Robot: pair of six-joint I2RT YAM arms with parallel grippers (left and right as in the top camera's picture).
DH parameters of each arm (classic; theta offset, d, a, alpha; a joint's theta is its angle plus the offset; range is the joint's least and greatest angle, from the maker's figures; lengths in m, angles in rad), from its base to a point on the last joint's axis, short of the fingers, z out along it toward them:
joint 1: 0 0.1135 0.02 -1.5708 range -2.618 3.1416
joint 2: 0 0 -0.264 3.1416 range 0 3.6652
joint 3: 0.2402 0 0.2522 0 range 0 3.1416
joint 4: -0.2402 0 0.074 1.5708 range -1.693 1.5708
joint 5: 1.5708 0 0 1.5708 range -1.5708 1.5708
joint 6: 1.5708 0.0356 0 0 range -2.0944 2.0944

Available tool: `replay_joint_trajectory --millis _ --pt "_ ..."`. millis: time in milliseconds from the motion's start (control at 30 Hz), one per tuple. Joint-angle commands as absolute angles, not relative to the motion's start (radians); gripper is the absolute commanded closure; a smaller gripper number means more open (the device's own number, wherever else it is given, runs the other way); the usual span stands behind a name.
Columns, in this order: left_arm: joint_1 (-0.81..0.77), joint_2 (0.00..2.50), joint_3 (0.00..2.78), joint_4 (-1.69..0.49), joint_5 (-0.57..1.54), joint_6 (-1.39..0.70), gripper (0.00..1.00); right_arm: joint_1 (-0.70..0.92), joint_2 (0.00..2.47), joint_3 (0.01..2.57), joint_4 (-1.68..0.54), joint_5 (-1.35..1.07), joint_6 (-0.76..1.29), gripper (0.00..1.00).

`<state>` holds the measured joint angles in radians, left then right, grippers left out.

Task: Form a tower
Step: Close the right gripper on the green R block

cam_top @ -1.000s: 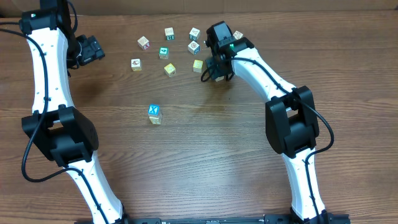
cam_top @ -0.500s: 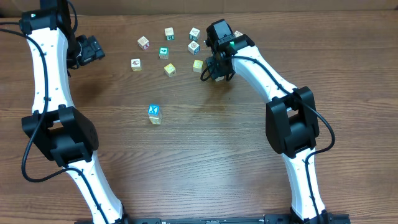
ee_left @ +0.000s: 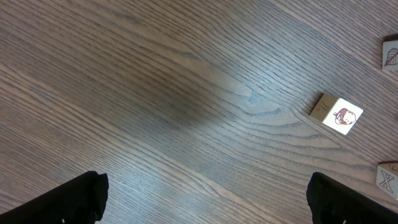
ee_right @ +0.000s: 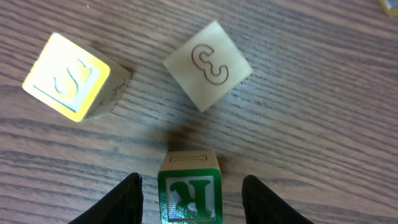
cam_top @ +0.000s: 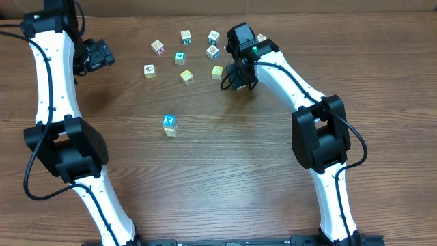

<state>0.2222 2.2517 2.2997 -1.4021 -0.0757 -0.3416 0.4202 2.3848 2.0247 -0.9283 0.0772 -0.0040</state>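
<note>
Almost all the change lies with the right arm [cam_top: 287,75], and it is slight. In the overhead view the right gripper [cam_top: 234,78], in the upper middle of the frame, has barely moved from where it hung a second ago. The black cable loop [cam_top: 254,83] beside it now bulges a little lower on its right side. The arm's dark elbow [cam_top: 321,133], at the right of the frame, seems to have edged a hair to the right. The shift is too small to tell whether the gripper's height above the table [cam_top: 225,171] has changed.
</note>
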Motion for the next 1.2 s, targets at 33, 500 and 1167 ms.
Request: replay_joint_trajectory --millis 33,500,1167 --pt "0.213 2.246 2.312 -1.402 -0.078 -0.352 0.0 0.418 2.388 2.015 -0.925 0.07 -0.005 0.51" --pt "0.213 2.246 2.312 -1.402 -0.078 -0.352 0.0 0.418 2.389 2.015 -0.934 0.07 -0.004 0.64" --pt "0.213 2.246 2.312 -1.402 -0.078 -0.352 0.0 0.418 2.395 2.015 -0.934 0.07 0.011 0.57"
